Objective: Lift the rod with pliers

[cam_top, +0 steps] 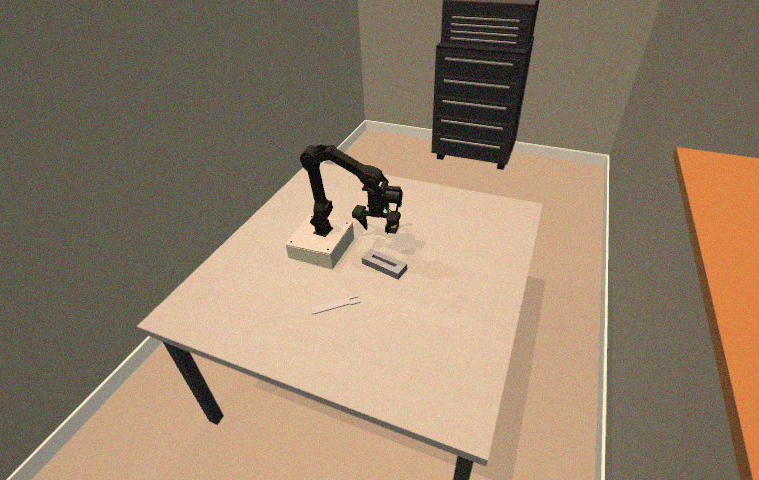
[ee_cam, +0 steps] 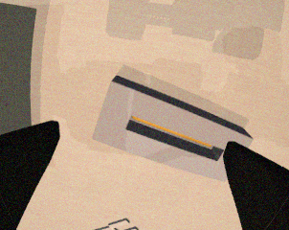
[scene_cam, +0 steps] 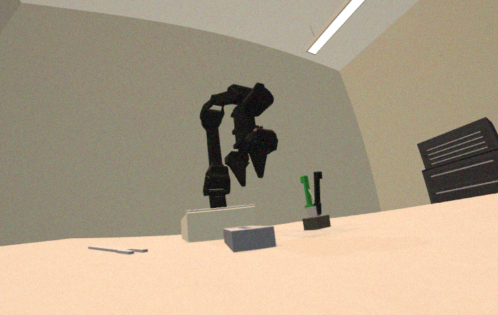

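On the table (cam_top: 431, 368) (scene_cam: 321, 281) (ee_cam: 87, 192), the orange rod (ee_cam: 172, 132) lies recessed.

The top view looks steeply down from well above the gripper (cam_top: 378, 230) (scene_cam: 252, 182) (ee_cam: 142, 135). The exterior view faces it from table level, nearer. The wrist view looks down between its fingertips; all three share the slotted block (cam_top: 384, 264) (scene_cam: 250, 239) (ee_cam: 170, 115).
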Action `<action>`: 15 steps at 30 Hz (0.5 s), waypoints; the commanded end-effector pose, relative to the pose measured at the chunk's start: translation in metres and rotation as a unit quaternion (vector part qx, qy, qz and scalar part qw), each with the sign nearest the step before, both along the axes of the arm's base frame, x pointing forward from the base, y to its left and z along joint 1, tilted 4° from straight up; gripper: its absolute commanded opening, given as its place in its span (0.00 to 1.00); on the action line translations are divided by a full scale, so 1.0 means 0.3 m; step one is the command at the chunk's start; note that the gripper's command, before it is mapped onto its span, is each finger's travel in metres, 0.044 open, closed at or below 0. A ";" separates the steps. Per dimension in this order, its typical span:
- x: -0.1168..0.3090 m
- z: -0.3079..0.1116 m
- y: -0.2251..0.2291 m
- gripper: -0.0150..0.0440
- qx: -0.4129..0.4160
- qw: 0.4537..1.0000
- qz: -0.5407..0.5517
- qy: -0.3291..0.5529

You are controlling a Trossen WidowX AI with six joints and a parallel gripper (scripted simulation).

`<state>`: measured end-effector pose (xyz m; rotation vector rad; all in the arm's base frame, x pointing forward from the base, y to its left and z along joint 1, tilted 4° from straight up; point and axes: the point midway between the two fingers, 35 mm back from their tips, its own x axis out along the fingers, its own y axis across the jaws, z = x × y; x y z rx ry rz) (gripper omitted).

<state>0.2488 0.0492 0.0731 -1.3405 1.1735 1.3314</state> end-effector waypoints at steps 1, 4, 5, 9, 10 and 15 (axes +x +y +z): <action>0.003 0.001 0.016 1.00 -0.002 1.000 0.008 0.004; 0.003 -0.002 0.078 1.00 -0.001 1.000 0.008 0.004; 0.002 -0.002 0.100 1.00 -0.001 1.000 0.008 0.004; 0.001 -0.005 0.169 1.00 0.000 1.000 0.008 0.004; 0.000 -0.005 0.174 1.00 0.000 1.000 0.008 0.004; -0.013 -0.007 0.250 1.00 0.001 1.000 0.008 0.004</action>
